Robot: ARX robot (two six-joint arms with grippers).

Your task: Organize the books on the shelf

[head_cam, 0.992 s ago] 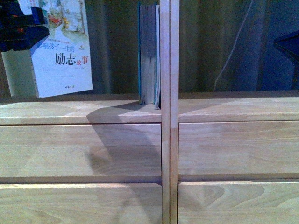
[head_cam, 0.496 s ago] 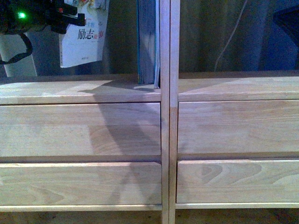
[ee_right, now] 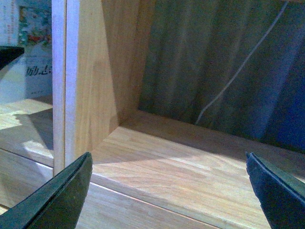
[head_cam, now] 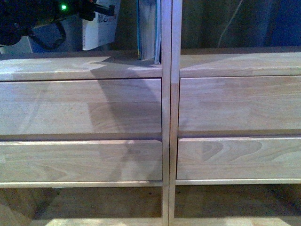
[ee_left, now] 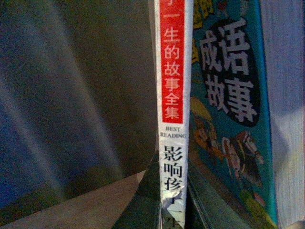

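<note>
Left gripper (ee_left: pixel 174 207) clamps the white paperback (ee_left: pixel 174 95) by its spine, a grip the front view hides, with the teal book (ee_left: pixel 228 124) just beyond its fingers. Right gripper (ee_right: pixel 167 186) gapes wide and empty over the shelf (ee_right: pixel 157 157) board, divider (ee_right: pixel 71 86) beside one finger.

Place: we take this for a furnished, home-like room, though the dim bluish light leaves us unsure.
Furniture: a light wooden shelf (head_cam: pixel 94 108) with plain drawer fronts (head_cam: pixel 235 103) and a central divider (head_cam: pixel 167 117) fills our front view.
Reading matter: a white paperback (head_cam: pixel 101 33) on the left and a teal book (head_cam: pixel 148 28) against the divider, both with Chinese titles and cartoon art.
Backdrop: far behind the open-backed shelf we see dark curtain folds (ee_right: pixel 190 62) and a pale cable (ee_right: pixel 243 58) hanging on the right.
Floor: out of view; the wooden boards (head_cam: pixel 103 202) below the drawers are part of the shelf.
</note>
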